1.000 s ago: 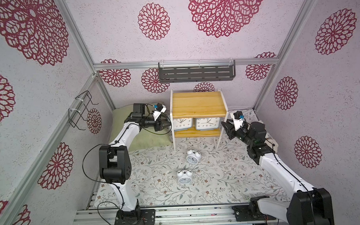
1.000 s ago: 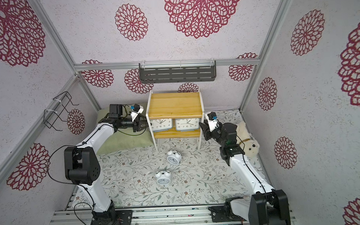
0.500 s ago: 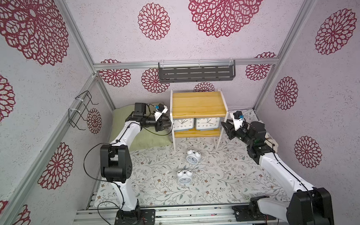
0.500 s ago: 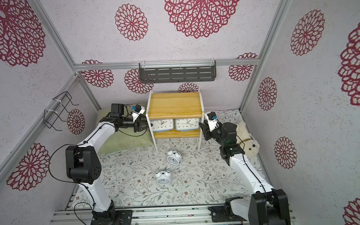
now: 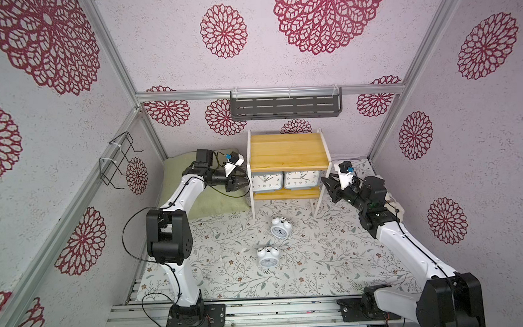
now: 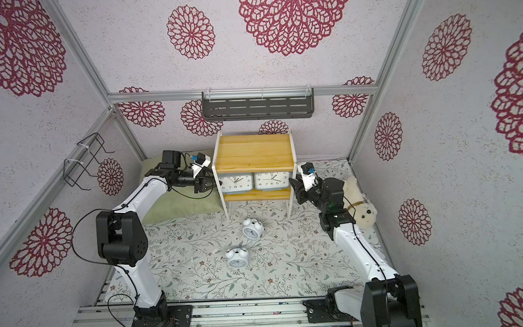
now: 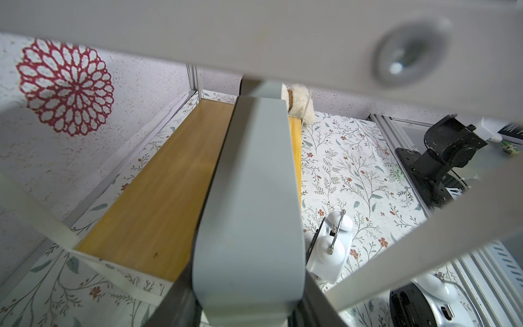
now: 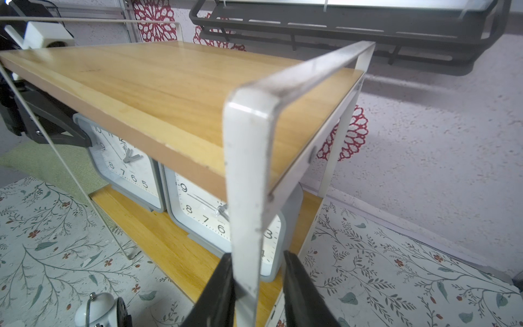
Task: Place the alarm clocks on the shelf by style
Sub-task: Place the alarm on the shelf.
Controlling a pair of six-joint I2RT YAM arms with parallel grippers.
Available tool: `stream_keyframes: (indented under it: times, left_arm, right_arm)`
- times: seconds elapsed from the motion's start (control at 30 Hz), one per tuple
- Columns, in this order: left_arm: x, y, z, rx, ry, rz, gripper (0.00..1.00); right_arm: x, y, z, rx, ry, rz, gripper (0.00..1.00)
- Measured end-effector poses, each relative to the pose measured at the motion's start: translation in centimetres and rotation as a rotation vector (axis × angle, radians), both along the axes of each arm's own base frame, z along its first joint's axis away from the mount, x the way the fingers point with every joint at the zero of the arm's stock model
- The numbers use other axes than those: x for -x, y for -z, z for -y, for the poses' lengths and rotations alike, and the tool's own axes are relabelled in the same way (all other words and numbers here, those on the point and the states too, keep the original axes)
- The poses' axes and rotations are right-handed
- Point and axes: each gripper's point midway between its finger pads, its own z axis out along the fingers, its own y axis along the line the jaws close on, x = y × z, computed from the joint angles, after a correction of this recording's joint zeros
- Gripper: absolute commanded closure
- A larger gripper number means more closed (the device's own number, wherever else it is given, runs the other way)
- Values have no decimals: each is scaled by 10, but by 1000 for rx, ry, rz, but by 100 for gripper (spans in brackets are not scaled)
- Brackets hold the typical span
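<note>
The shelf (image 5: 286, 151) stands at the back wall, its top board bare. Two rectangular grey alarm clocks (image 5: 267, 182) (image 5: 301, 180) stand side by side on its lower board (image 7: 169, 184). My left gripper (image 5: 242, 183) reaches in from the shelf's left side and is shut on the left grey clock (image 7: 252, 198). My right gripper (image 5: 327, 184) is open at the shelf's right side. In the right wrist view the front right leg (image 8: 246, 184) stands between its fingers, touching one. Two round twin-bell clocks (image 5: 280, 228) (image 5: 267, 257) lie on the floral mat.
A green pillow (image 5: 216, 198) lies under the left arm. A plush bear (image 6: 360, 205) sits behind the right arm. A dark slotted rack (image 5: 285, 105) hangs above the shelf. A black wire basket (image 5: 119, 163) hangs on the left wall.
My left arm has edged slightly toward the shelf. The left grey clock has shifted slightly right; the right arm and the other clocks stay where they were.
</note>
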Motion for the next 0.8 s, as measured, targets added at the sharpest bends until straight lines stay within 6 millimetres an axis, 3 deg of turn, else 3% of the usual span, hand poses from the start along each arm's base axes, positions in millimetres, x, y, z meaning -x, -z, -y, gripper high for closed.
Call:
stream_keyframes:
  times: [0.57, 0.8]
  left_arm:
    - [-2, 1, 3, 7, -7, -22, 57]
    - [-4, 2, 5, 9, -10, -25, 44]
  right_arm:
    - [0, 0, 0, 0, 0, -2, 67]
    - [0, 0, 0, 0, 0, -2, 67]
